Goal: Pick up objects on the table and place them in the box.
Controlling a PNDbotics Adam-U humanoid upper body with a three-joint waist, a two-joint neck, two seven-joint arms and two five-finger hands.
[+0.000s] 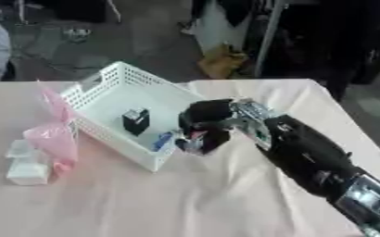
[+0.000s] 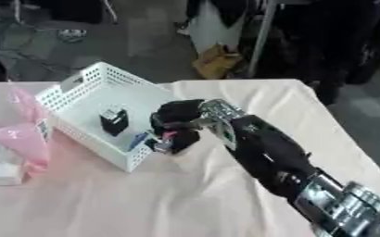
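Right hand point(image 1: 205, 125) reaches in from the lower right, fingers curled around a small pink-and-dark object point(image 1: 195, 137) at the white basket's point(image 1: 104, 83) near rim. Placement is underway; next, carry it inward and release.

White perforated plastic basket point(image 1: 104, 88) at table centre, on pale pink tablecloth point(image 1: 185, 199). Small black box-shaped object point(image 1: 136, 121) upright inside basket; small blue object point(image 1: 161, 141) in basket near right wall. Right hand point(image 1: 203, 125) at basket's near right edge — arm from near right. Pink plastic bag point(image 1: 53, 134) just left of basket; white blocky items point(image 1: 27, 166) left of bag, nearer.
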